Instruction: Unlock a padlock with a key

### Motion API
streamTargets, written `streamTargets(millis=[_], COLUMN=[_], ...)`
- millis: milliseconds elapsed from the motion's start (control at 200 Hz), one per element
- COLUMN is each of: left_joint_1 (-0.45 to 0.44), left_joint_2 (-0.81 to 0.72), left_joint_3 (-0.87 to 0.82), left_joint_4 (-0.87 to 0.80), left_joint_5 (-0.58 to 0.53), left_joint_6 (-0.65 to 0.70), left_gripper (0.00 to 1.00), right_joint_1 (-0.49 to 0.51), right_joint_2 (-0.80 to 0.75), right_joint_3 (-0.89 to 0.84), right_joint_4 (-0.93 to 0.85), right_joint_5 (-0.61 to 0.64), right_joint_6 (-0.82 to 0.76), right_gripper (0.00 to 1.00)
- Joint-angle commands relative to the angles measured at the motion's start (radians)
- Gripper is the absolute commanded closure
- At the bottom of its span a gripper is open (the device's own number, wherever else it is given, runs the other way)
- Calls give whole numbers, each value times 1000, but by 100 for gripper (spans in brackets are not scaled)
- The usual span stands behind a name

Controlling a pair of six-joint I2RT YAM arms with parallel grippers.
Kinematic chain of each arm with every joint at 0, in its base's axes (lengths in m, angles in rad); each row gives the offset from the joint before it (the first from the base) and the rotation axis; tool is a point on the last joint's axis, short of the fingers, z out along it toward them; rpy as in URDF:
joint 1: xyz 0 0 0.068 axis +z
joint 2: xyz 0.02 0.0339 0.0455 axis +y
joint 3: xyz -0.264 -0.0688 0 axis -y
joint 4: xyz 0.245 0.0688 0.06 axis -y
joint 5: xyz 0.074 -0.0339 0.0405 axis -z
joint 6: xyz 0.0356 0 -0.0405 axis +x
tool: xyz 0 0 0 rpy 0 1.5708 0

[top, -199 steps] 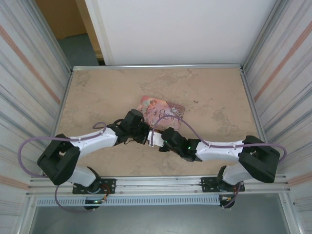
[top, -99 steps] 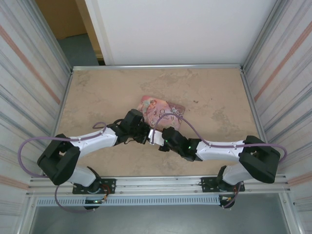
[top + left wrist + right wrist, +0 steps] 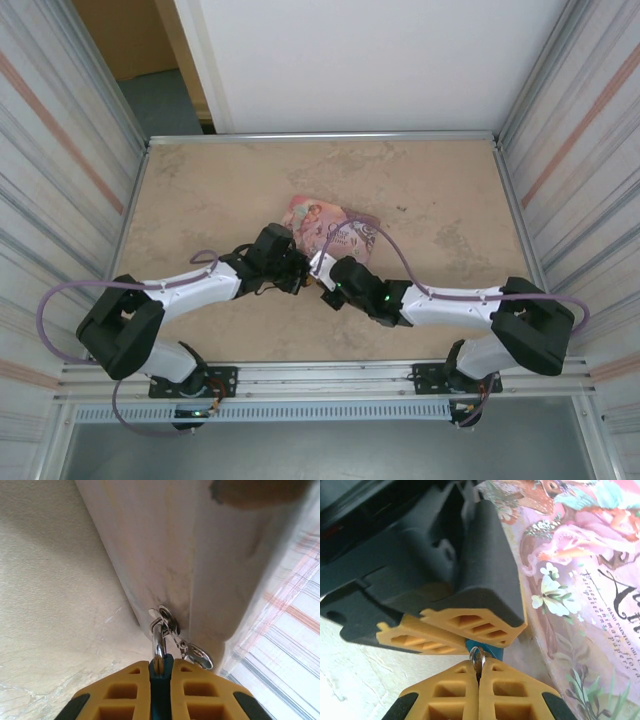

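Note:
The padlock [image 3: 161,674] is a small teal body with a silver shackle [image 3: 158,645], pinched between the yellow fingers of my left gripper [image 3: 161,664], which is shut on it. The shackle hooks through the metal clasp of the tin. In the right wrist view the padlock's teal end [image 3: 490,650] pokes out of the left fingers [image 3: 470,622]. My right gripper [image 3: 479,664] is shut on the key [image 3: 478,665] and its silver ring [image 3: 476,655], right against the padlock. From above, the left gripper [image 3: 298,272] and the right gripper [image 3: 322,270] meet tip to tip.
A pink illustrated tin [image 3: 345,222] lies just beyond the two grippers, and its lid [image 3: 580,580] sits right beside the padlock. Purple cables loop over both arms. Metal rails edge the beige table [image 3: 220,190] on all sides.
The right gripper has turned in place and has shut on the key. The left gripper has stayed in place, still holding the padlock.

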Motion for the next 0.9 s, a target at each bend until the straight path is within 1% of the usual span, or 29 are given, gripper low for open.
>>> streamTargets(millis=[0, 130, 256, 406, 511, 626, 782, 897], left_joint_1=[-11, -13, -14, -26, -54, -91, -130, -146], left_joint_2=[-6, -4, -2, 8, 22, 55, 108, 149], left_joint_3=[12, 11, 11, 11, 21, 38, 42, 67], left_joint_4=[39, 40, 41, 58, 70, 78, 118, 126], left_joint_5=[34, 33, 27, 24, 11, -2, -27, -35], left_joint_6=[-10, -9, -12, -22, -32, -42, -85, -87], left_gripper=[100, 100, 100, 100, 100, 100, 100, 100], right_joint_1=[-37, -78, -97, -110, -139, -173, -199, -210], right_joint_2=[15, 15, 16, 16, 10, -15, -54, -82], right_joint_3=[54, 61, 83, 81, 57, 10, -58, -116], right_joint_4=[8, 17, -11, -37, -47, -39, -36, -5], right_joint_5=[-24, -100, -140, -132, -148, -170, -169, -158], right_joint_6=[249, 412, 487, 471, 455, 449, 435, 430], right_gripper=[100, 100, 100, 100, 100, 100, 100, 100])
